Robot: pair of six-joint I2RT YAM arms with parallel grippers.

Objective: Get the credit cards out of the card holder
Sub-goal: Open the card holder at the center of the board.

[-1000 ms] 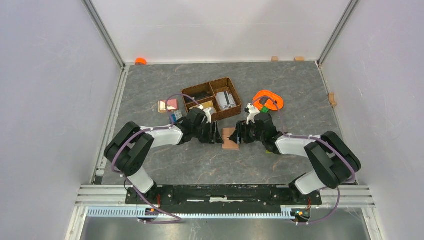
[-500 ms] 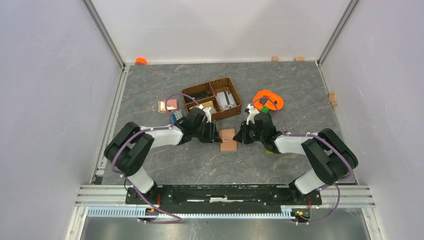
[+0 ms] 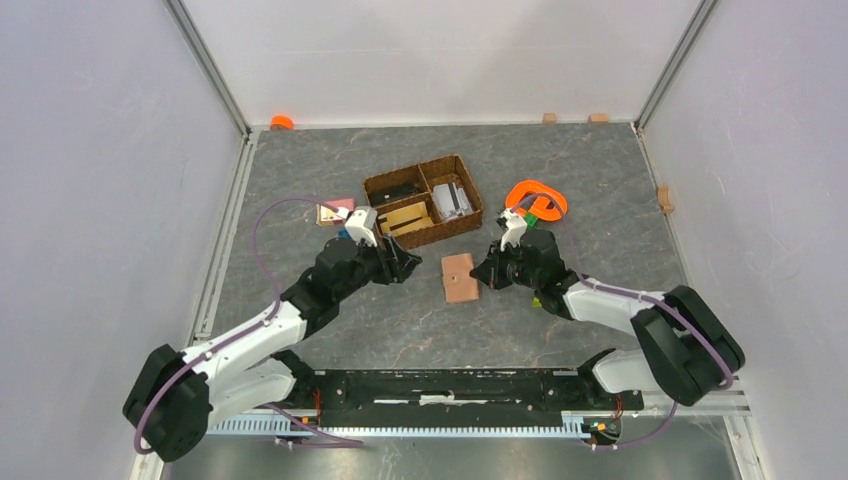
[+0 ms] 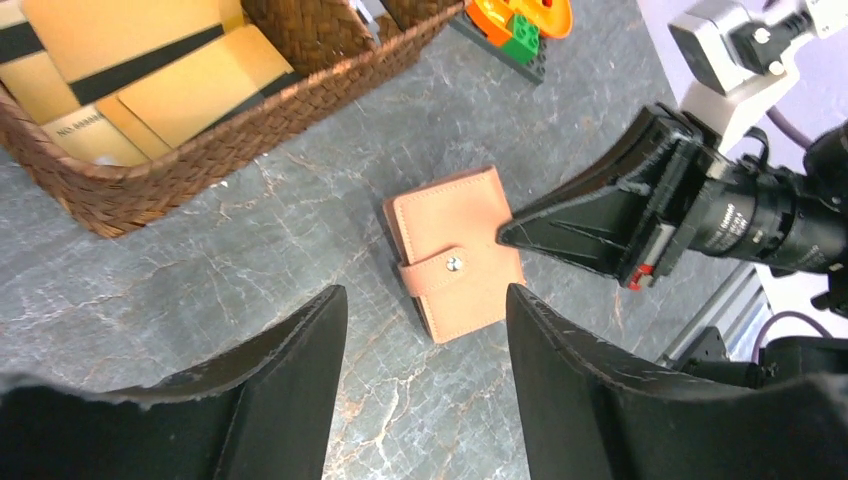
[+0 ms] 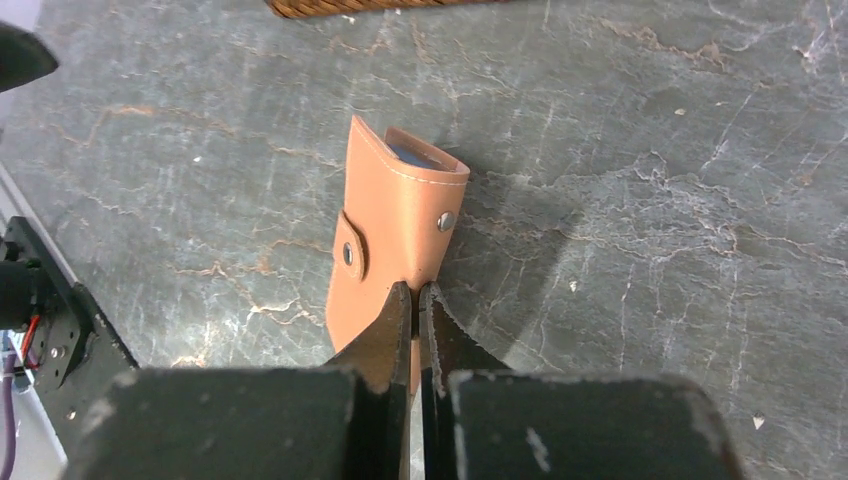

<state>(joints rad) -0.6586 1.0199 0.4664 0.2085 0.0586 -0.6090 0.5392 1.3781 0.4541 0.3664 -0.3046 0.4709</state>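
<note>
Grey marbled tabletop [image 3: 600, 180] spreads under both arms. Between them, near the dark woven basket [image 3: 472, 216], the small reddish-brown leather card holder [image 3: 459, 277] is held tilted off the table with its strap snapped down. The right gripper [image 5: 414, 292] has its fingers clenched together, tips gripping the wallet's edge, holding it up. The left gripper [image 4: 422, 292] hovers above with its fingers spread, empty, probably lined up for the strap.

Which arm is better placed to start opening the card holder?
Right, probably: the right gripper, shut, holds the closed card holder at its edge; the left gripper hangs open, apart from it.
</note>
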